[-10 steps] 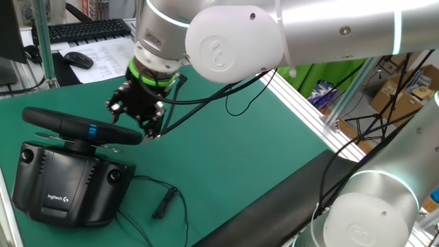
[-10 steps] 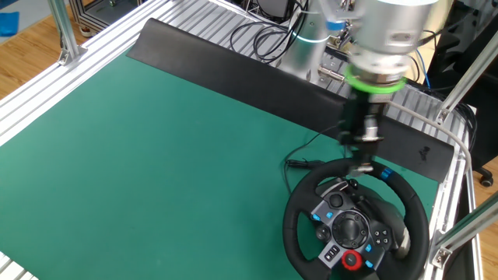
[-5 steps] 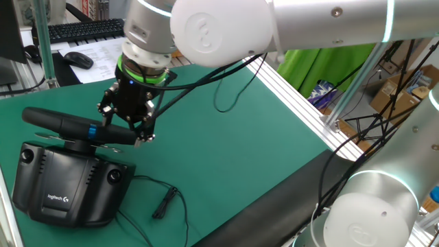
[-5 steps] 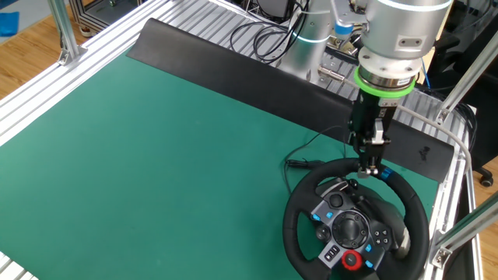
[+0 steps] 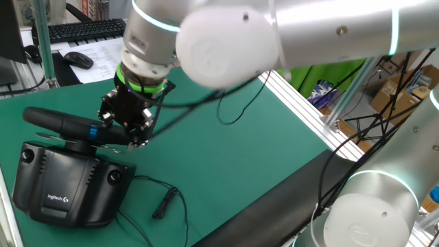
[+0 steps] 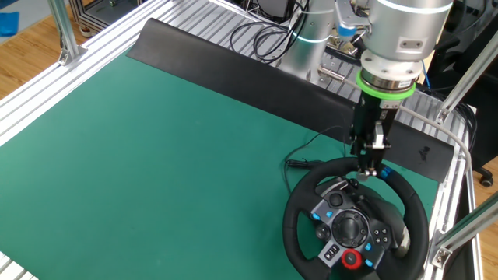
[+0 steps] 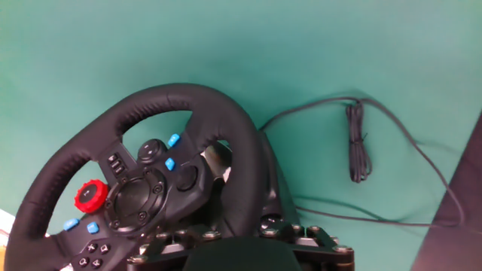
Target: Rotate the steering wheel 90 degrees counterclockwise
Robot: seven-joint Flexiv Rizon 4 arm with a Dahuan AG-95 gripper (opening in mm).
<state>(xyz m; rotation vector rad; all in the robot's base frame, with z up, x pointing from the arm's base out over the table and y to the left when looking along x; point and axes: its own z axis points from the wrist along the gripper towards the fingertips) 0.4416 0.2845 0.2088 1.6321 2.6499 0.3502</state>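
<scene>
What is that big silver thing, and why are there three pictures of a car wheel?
The silver thing is a robot arm. Its black pincer hangs right at the top rim of a game steering wheel, near its blue stripe. I cannot tell if it is squeezing the rim. Two pictures come from cameras beside the table, on different sides. The third camera rides on the robot's hand and looks down at the wheel's buttons. The wheel's black base and a thin cable lie on a green mat.
</scene>
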